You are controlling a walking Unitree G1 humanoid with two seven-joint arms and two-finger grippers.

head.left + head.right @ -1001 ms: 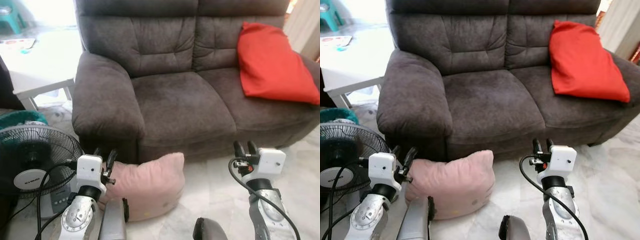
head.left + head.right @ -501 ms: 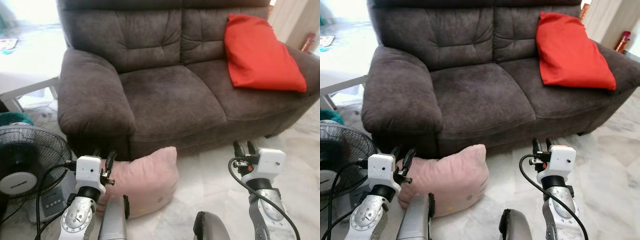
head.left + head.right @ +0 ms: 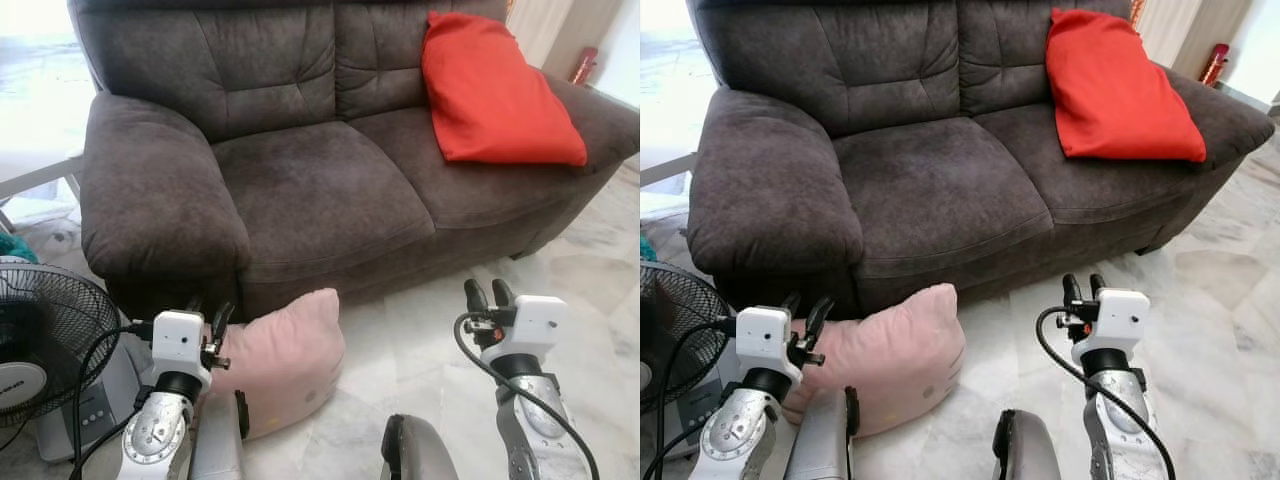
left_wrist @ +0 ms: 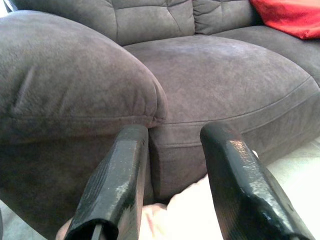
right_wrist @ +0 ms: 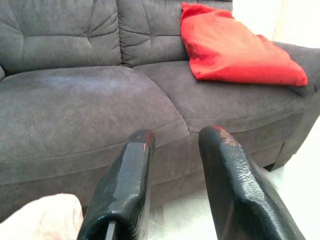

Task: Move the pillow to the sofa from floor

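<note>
The whole picture is sliding left against the frames from a second ago: the sofa is sitting further left and more of its right arm and the floor past it is showing, so the camera is turning, while the pink pillow is sliding left too and both arms are keeping their places in the picture.

The pink pillow is lying on the floor, leaning against the sofa's front just below the left seat cushion. The left gripper is hovering at the pillow's left upper edge, fingers parted by a moderate gap and holding nothing. The right gripper is hanging over bare floor in front of the sofa, well apart from the pillow, its fingers likewise spread and empty.

So the task is barely starting: no grasp yet, and the lift and the placing on the seat are both remaining.

A red cushion is resting on the sofa's right seat; a standing fan is left of the pillow, on pale marble tile
</note>
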